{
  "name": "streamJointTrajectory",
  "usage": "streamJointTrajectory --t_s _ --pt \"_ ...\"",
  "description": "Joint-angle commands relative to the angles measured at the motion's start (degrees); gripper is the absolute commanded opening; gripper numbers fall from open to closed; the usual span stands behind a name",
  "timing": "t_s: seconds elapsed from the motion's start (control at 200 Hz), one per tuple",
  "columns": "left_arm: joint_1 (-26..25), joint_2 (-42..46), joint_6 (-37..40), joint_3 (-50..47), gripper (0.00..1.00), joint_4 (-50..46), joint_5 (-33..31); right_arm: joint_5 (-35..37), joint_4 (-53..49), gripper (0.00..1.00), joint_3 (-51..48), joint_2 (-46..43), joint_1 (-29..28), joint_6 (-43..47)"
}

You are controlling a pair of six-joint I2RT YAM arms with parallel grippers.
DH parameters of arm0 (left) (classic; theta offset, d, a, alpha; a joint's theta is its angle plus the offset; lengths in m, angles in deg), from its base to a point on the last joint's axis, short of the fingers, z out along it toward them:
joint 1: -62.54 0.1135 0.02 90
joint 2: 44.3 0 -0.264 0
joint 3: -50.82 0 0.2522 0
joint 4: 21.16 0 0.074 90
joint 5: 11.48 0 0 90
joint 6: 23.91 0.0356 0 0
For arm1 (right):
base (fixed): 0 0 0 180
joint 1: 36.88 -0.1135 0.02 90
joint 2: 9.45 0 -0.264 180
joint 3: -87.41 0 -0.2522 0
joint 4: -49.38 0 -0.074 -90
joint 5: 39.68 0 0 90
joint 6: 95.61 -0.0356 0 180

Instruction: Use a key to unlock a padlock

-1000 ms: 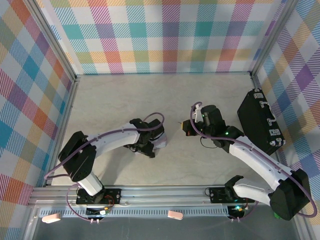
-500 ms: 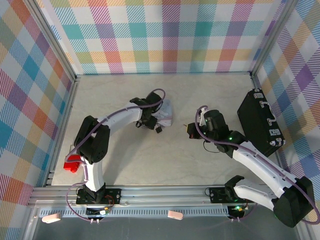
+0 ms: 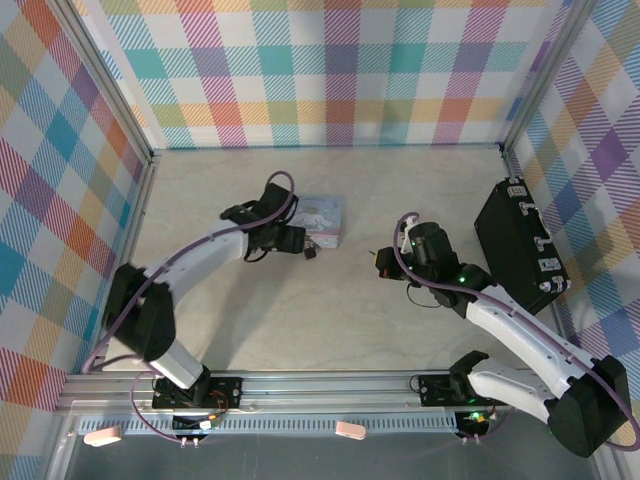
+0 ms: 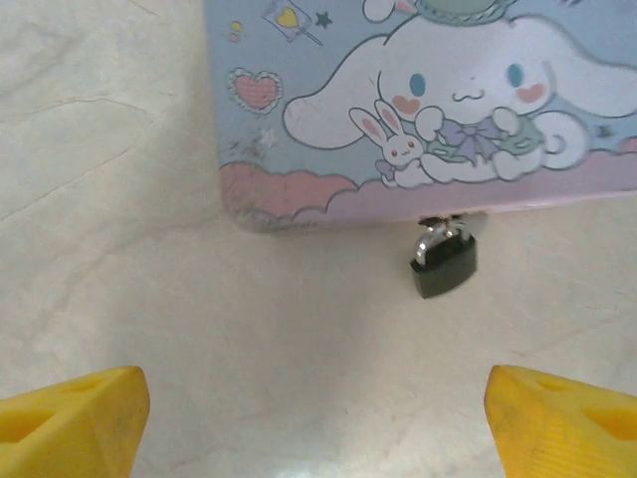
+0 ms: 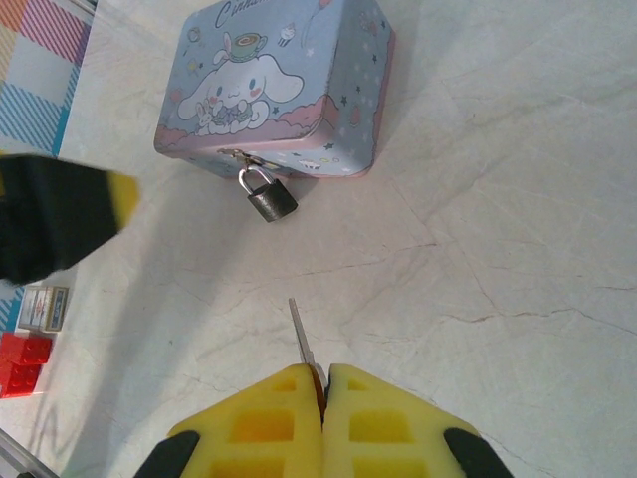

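Right wrist: slim metal key (image 5: 302,341) in waffled yellow right gripper (image 5: 323,372)

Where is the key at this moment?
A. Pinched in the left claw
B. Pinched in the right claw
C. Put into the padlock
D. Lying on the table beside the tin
B: the key sticks out of the shut right claw, its tip pointing toward the padlock on the tin but clearly apart from it.
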Motion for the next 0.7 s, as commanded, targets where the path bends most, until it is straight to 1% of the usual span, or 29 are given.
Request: streamJointTrajectory --t_s 0.0,0.095,0.165,0.255,0.29,0.33,0.48,0.585,0.695 --pt "-0.01 6.11 -4.78 -4.8 0.87 4.9 2.68 -0.96 -0.15 0.0 0.39 0.69 0.18 -1.08" --pt "-0.01 10.75 -6.0 -9.84 0.87 9.44 4.77 -0.96 0.0 0.0 0.18 0.86 0.19 -1.5" --pt "0.01 13.34 -6.64 -13.44 0.88 13.47 8.24 -1.12 0.26 0.0 0.02 0.95 0.18 -1.69" --pt "-0.01 14.41 -6.97 -16.53 0.87 17.67 13.11 -1.13 0.69 0.0 -0.47 0.87 0.19 -1.94" --pt "0.02 14.29 -7.31 -17.85 0.86 18.85 14.3 -1.14 0.96 0.0 -0.64 0.94 0.18 -2.06" --pt "-0.01 14.18 -7.53 -19.28 0.86 22.31 15.51 -1.22 1.22 0.0 -0.8 1.04 0.18 -2.15" --pt "0.0 12.65 -8.35 -23.13 0.84 28.5 18.61 -2.09 1.51 0.0 -0.58 1.74 0.21 -2.11" --pt "-0.02 11.13 -8.58 -24.31 0.83 31.77 19.57 -2.13 2.04 0.0 -1.13 1.39 0.22 -2.49" --pt "-0.01 8.69 -8.38 -24.18 0.8 33.22 19.88 -1.87 2.41 0.0 -1.77 1.22 0.19 -2.73"
